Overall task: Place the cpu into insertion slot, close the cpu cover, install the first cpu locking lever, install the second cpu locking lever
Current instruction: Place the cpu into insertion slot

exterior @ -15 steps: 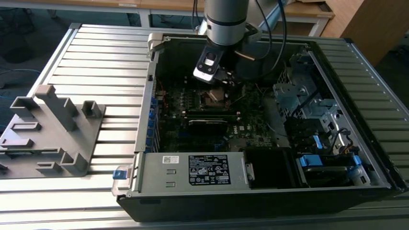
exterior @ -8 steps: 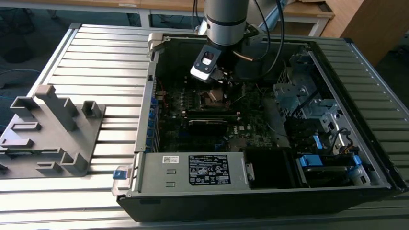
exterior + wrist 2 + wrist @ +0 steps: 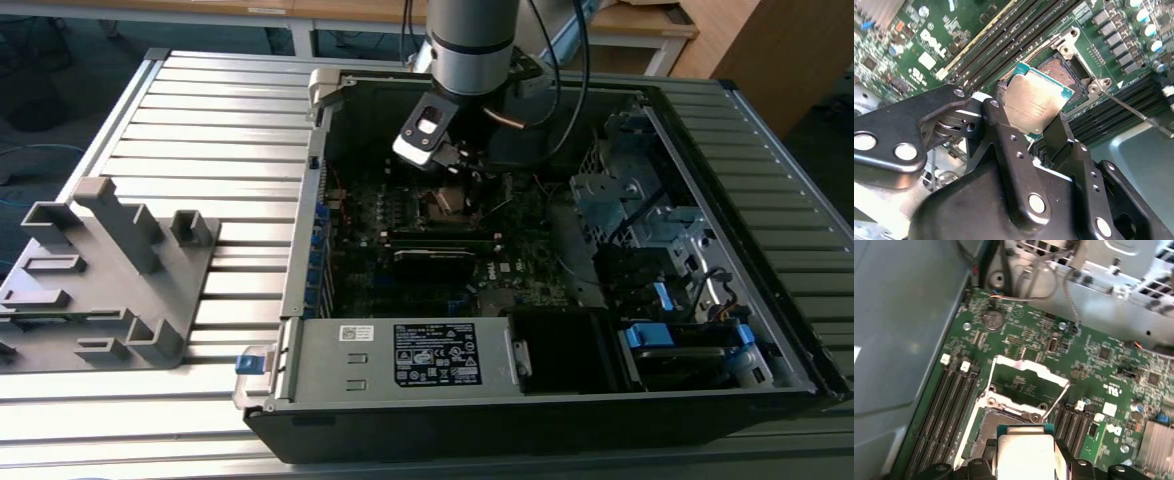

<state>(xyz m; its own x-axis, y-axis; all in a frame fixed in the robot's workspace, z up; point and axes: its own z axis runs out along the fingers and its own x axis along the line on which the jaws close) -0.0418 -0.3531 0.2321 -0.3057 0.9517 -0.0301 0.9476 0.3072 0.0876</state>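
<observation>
My gripper (image 3: 1029, 124) is shut on the cpu (image 3: 1038, 100), a flat square chip with a dull silver top and a teal rim, pinched between two black fingers (image 3: 999, 125). The chip hangs tilted just above the insertion slot (image 3: 1066, 67), a dark square socket with a metal rim on the green motherboard. In the first wrist view the cpu (image 3: 1026, 452) sits beside the open slot (image 3: 988, 432), and the cpu cover (image 3: 1026, 377) stands raised at the slot's far side. In the exterior view the gripper (image 3: 451, 165) hovers inside the case over the socket (image 3: 447, 203).
A thin wire locking lever (image 3: 1141, 114) sticks out beside the socket. Long memory slots (image 3: 944, 410) flank the socket. The case walls (image 3: 314, 200), a drive cage (image 3: 641, 210) and a labelled metal box (image 3: 400, 355) enclose the board. A grey fixture (image 3: 114, 270) stands at the exterior view's left.
</observation>
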